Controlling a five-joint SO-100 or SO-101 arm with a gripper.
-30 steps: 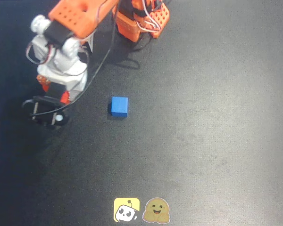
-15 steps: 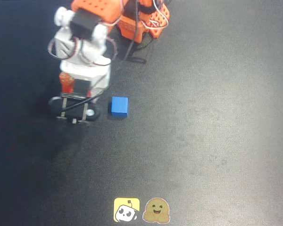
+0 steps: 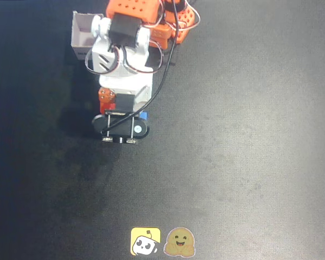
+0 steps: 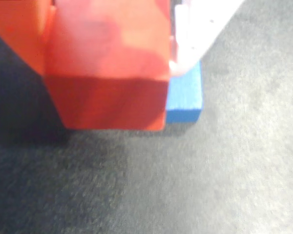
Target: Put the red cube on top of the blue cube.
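In the wrist view my gripper [image 4: 112, 68] is shut on the red cube [image 4: 107, 63], which fills the upper left of the picture. The cube sits between the orange finger [image 4: 14, 29] on the left and the white finger [image 4: 200, 29] on the right. The blue cube [image 4: 184, 97] lies on the dark mat just behind and to the right of the red cube, mostly covered by it. In the overhead view the wrist covers the gripper [image 3: 122, 116], and only a sliver of the blue cube [image 3: 144, 115] shows at its right edge. I cannot tell whether the two cubes touch.
A white open box [image 3: 81, 35] stands at the back left beside the arm's base. Two stickers, one yellow [image 3: 145, 241] and one brown [image 3: 179, 242], lie at the mat's front edge. The dark mat [image 3: 249, 135] spreads out to the right and front.
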